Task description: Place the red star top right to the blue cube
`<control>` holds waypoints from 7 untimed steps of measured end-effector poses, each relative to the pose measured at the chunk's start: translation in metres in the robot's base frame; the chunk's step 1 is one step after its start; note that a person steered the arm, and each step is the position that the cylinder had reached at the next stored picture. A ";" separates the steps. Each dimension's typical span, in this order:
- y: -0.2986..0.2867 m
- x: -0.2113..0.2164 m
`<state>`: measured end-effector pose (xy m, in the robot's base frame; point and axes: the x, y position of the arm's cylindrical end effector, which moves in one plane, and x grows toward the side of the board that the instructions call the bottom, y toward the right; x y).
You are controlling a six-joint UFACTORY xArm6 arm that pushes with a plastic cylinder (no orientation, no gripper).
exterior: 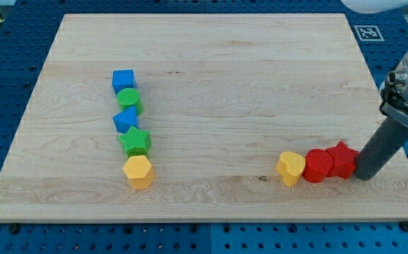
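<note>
The red star (342,159) lies at the view's lower right, touching a red round block (318,166) on its left. The blue cube (123,80) sits far off at the view's left, at the top of a column of blocks. My tip (365,176) rests on the board right against the red star's right side. The rod rises from it to the view's upper right.
A yellow heart-shaped block (290,168) touches the red round block's left side. Under the blue cube stand a green round block (129,101), a blue block (126,119), a green star (135,142) and a yellow hexagon (138,171). The board's right edge (402,152) is near my tip.
</note>
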<state>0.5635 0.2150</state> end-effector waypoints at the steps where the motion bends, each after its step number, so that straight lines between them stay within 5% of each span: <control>1: -0.012 -0.010; 5: -0.144 -0.028; 7: -0.166 0.025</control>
<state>0.5889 0.0494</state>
